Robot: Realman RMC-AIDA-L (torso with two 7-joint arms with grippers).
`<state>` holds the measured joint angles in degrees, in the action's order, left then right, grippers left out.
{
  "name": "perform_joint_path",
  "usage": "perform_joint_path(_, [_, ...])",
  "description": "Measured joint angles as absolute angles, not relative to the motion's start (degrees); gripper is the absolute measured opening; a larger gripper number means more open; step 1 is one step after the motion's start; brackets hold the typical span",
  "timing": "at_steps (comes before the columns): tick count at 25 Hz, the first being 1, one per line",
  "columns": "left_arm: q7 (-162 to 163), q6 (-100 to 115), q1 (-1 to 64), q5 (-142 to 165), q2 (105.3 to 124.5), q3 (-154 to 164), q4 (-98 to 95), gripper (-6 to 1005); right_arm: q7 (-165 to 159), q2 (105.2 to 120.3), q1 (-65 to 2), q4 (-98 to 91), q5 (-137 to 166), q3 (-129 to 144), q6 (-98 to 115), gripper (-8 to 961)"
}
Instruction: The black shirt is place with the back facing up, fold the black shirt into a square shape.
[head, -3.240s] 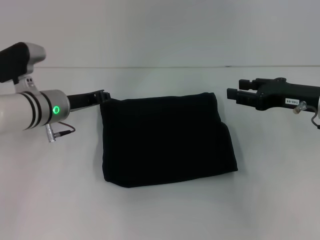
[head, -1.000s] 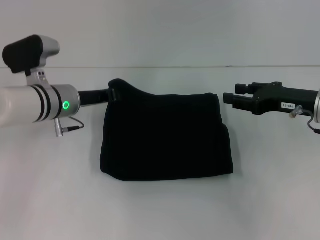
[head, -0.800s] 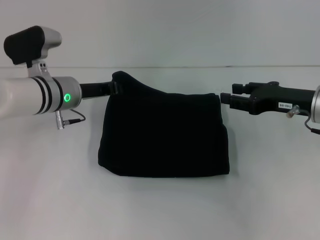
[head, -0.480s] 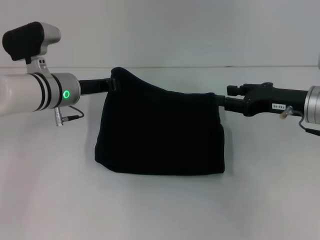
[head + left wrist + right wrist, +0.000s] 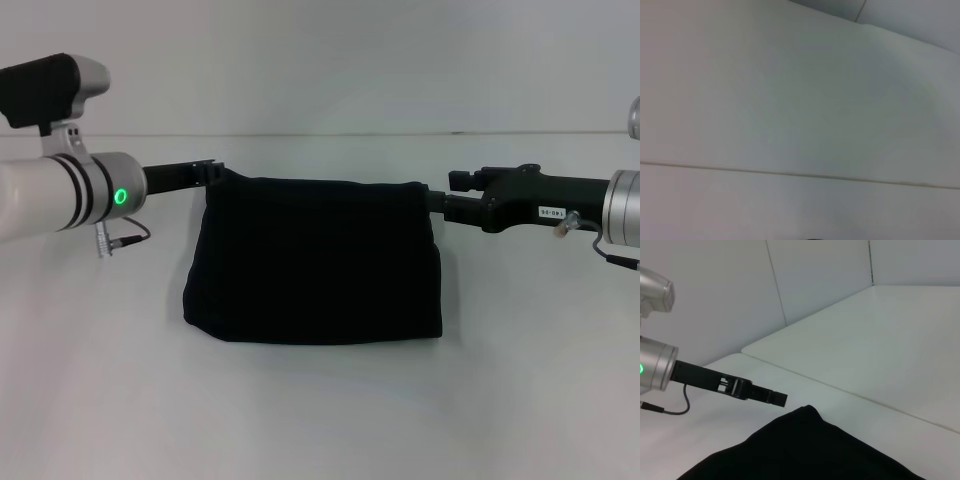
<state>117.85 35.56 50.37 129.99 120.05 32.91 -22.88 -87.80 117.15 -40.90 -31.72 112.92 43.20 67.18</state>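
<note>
The black shirt (image 5: pixel 315 262) lies in the middle of the head view on the white worktop (image 5: pixel 320 410), folded into a nearly square block with a slightly wider lower edge. Its upper edge is almost straight and runs between the two claws.

The left claw (image 5: pixel 208 172) comes in from the left of the frame, at the upper left corner of the shirt. Its black fingers touch that corner, but the tips are dark against dark cloth, so one cannot tell if they are spread, pressed together or pinching the cloth. In the right wrist view the same claw (image 5: pixel 775 398) appears in the lower left, its tip just beside the raised corner of the shirt (image 5: pixel 805 450); there also the state of the fingers is not clear. On the silver wrist (image 5: pixel 95 195) behind it a green ring light (image 5: pixel 120 197) is on, and a thin cable (image 5: pixel 125 238) hangs under it.

The right claw (image 5: pixel 432 200) comes in from the right of the frame and meets the upper right corner of the shirt. Its tip is hidden at the cloth edge, but its fingers are partly open. On its black body there is a small white label (image 5: pixel 551 213) with printed characters, too small to read.

The left wrist view shows only the pale surface and a thin line across it.
</note>
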Motion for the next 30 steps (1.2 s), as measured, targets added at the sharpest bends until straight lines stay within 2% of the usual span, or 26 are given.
perform_joint_path(1, [117.69, 35.64, 49.96, 130.01, 120.0, 32.9, -23.38, 184, -87.8, 117.14, -40.9, -31.72, 112.91, 43.2, 67.16, 582])
perform_joint_path(6, [117.63, 43.3, 46.23, 130.03, 120.64, 32.61, -30.33, 408, -87.8, 117.12, -40.92, -31.73, 112.7, 43.03, 67.16, 583])
perform_joint_path(12, [114.65, 64.53, 41.0, 128.52, 122.53, 32.49, -39.93, 525, -87.8, 116.76, -40.75, -31.84, 112.39, 42.29, 69.25, 585])
perform_joint_path(17, [101.8, 81.1, 37.74, 118.62, 122.81, 30.94, -40.79, 623, -87.08, 116.48, -40.52, -32.54, 112.34, 42.01, 75.14, 587])
perform_joint_path(22, [92.34, 87.9, 37.16, 115.71, 122.89, 29.93, -40.43, 873, -87.29, 116.29, -41.92, -32.63, 112.86, 43.09, 76.61, 589])
perform_joint_path(26, [83.66, 87.96, 37.05, 116.63, 123.0, 30.85, -40.38, 889, -87.89, 116.76, -43.73, -32.58, 115.38, 45.32, 73.95, 590])
perform_joint_path(30, [79.22, 87.46, 37.67, 119.77, 122.9, 31.5, -40.71, 896, -90.61, 116.95, -45.5, -32.62, 119.25, 48.46, 70.7, 731])
